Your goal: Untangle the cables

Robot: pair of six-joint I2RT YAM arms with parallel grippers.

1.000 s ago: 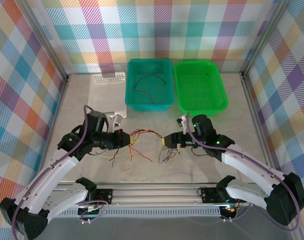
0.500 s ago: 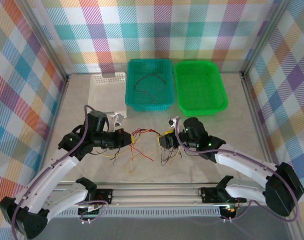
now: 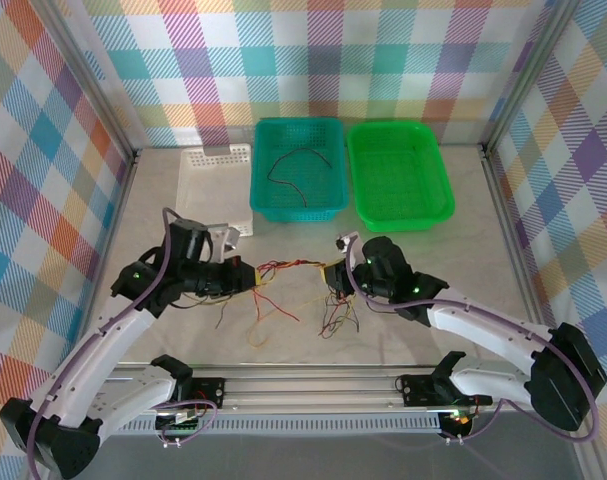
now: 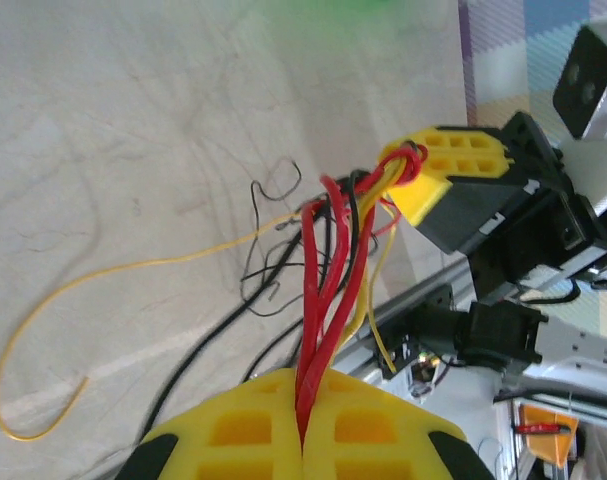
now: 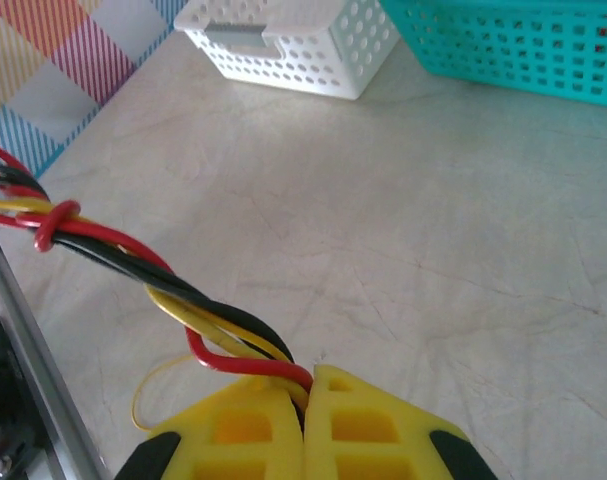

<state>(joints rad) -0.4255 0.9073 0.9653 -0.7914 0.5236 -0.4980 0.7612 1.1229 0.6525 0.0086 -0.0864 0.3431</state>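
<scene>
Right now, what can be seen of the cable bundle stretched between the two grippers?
The cables are hair-thin, flexible wires in red, yellow and black, twisted into one strand. The left gripper and right gripper are each shut on an end, holding the strand above the table. Loose ends hang from both grips and trail onto the surface, one yellow wire curling away.

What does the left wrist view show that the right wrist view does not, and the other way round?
Left wrist view: the right hand, black with yellow pads, at the far end of the thin red, yellow and black cables; a loose yellow wire curving over the pale marbled table top. Right wrist view: a white perforated basket, a teal plastic basket, and a red loop wrapped around the twisted bundle. Both: the cables pinched between the viewing hand's closed yellow pads, left hand included, over the same table top.
</scene>
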